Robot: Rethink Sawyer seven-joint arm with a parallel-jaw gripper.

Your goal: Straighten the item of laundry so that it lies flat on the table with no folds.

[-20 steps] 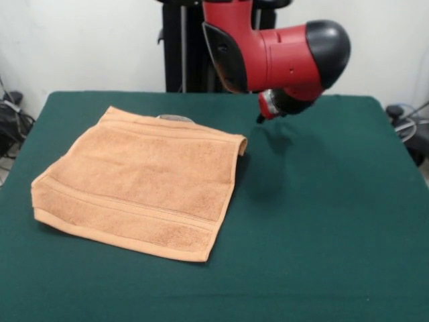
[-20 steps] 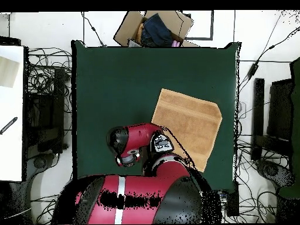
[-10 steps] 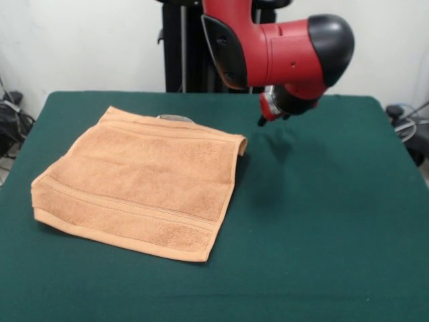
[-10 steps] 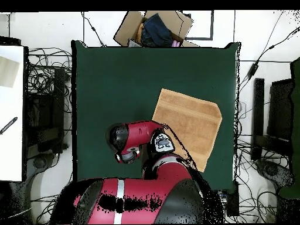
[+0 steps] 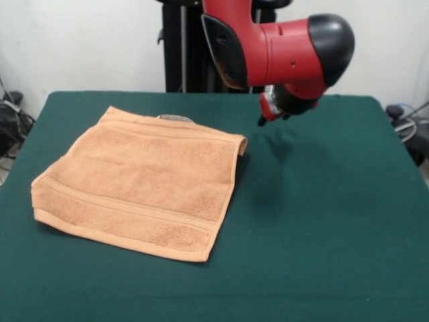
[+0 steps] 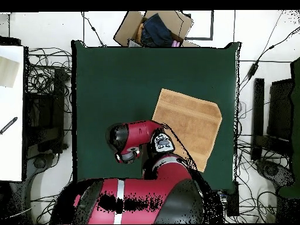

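Observation:
The item of laundry (image 5: 141, 181), a light orange-tan towel with band stripes, lies on the left half of the green table (image 5: 322, 221). Its edges look doubled, and the far right corner (image 5: 240, 142) curls up a little. A small pale tag (image 5: 175, 118) peeks out at its far edge. In the overhead view the towel (image 6: 188, 124) lies toward the table's right side. My gripper (image 5: 273, 119) hangs under the red and black arm, above bare table just right of the towel's raised corner and apart from the towel. It holds nothing that I can see.
In the overhead view an open cardboard box (image 6: 155, 28) with dark cloth in it stands beyond the table's far edge. Cables (image 6: 47, 88) lie on the floor on both sides. A white surface (image 6: 10, 111) sits at the left. The arm (image 6: 140, 137) covers the table's near edge.
The arm rose slightly and shifted a little to the right one second ago, then held almost still. The towel has not moved.

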